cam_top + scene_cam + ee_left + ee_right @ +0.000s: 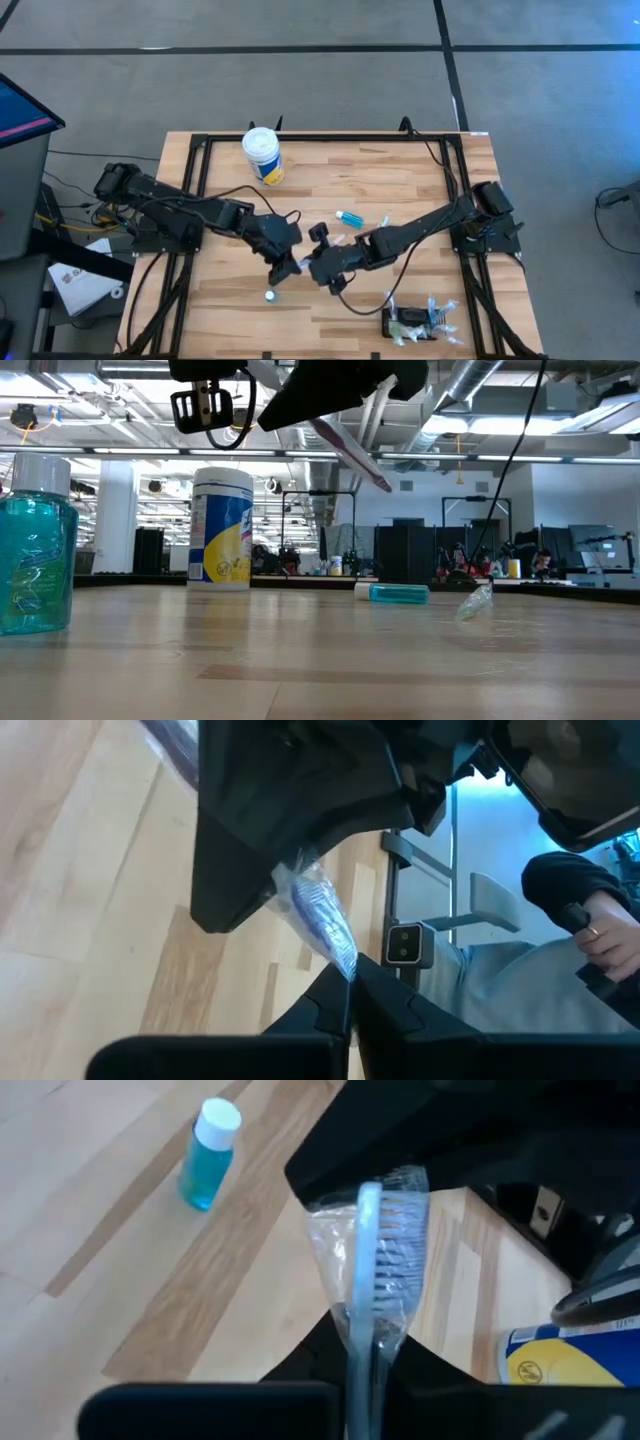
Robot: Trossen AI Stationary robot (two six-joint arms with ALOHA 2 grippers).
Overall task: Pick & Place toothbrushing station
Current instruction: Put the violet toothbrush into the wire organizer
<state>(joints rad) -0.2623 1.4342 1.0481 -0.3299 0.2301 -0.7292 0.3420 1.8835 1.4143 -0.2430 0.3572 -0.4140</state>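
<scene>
The toothbrushing station [408,325] is a small flat black rectangular holder in the lower right of the high view, on the wooden table [400,190]; pale wrapped items [437,318] stick out of it and lie against it, too small to make out. No gripper is near it.

In the middle of the high view the left gripper [290,262] and right gripper [312,262] meet above the table. The left wrist view shows the left claw [352,982] pressed together on the tip of a wrapped toothbrush [315,912]. The right wrist view shows the brush head: white bristles [400,1245] inside clear wrap, with the right claw [368,1342] pinching the handle below.

The low view shows the brush [352,455] hanging tilted in the air, upper middle of the frame. It also shows a teal bottle [36,550] at far left, a white-lidded tub [221,528], and a small blue tube [397,592] lying flat. A person's hand [608,935] shows at the right edge of the left wrist view.
</scene>
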